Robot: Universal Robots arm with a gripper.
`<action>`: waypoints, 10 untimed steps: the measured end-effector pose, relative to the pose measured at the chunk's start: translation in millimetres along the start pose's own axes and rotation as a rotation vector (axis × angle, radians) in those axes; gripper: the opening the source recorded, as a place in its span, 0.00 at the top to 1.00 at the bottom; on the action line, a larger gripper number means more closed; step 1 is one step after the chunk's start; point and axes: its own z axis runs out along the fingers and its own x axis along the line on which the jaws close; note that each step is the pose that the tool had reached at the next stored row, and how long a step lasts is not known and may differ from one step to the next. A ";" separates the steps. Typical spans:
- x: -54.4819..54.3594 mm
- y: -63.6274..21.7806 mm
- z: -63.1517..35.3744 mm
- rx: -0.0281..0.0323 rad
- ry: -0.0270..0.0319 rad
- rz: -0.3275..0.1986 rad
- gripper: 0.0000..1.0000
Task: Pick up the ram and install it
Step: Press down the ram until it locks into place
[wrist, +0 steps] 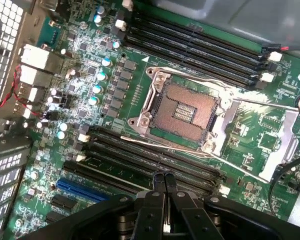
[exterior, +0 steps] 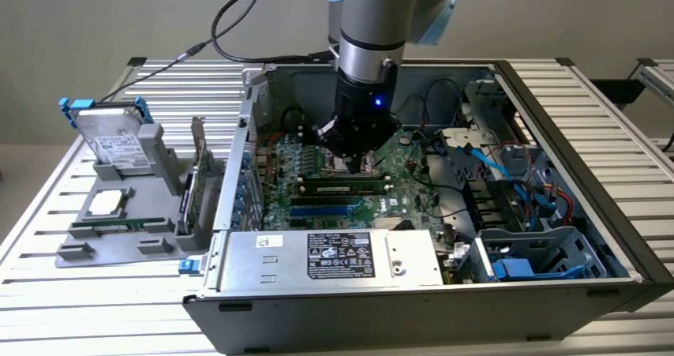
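Where the open computer case (exterior: 616, 237) sits on the slatted table (exterior: 43, 293), its walls and power supply (exterior: 331, 257) hem in the motherboard (exterior: 411, 163). Gripper (exterior: 353, 165): lowered inside the case, jaws closed together, nothing between them; in the wrist view the gripper (wrist: 164, 179) tips meet over the black memory slots (wrist: 140, 160) beside the open processor socket (wrist: 182, 110). Ram (exterior: 339, 187): lying seated in a slot just below the gripper, long axis running across the exterior view from left to right. Parts stand (exterior: 116, 214), holding a hard drive (exterior: 110, 139): outside the case on the exterior view's left.
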 end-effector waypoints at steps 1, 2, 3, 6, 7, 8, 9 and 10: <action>0.0 0.0 0.2 -0.0002 -0.0029 0.025 0.90; 0.0 0.0 0.4 -0.0003 -0.0059 0.049 0.90; 0.0 0.0 0.7 -0.0006 -0.0107 0.089 0.90; 0.0 0.0 1.0 -0.0010 -0.0162 0.138 0.90; -0.1 0.0 1.1 -0.0011 -0.0173 0.151 0.90; 0.0 0.0 1.3 -0.0014 -0.0183 0.165 0.90; 0.0 -0.1 1.5 -0.0019 -0.0190 0.182 0.90; 0.0 -0.1 1.7 -0.0023 -0.0193 0.197 0.90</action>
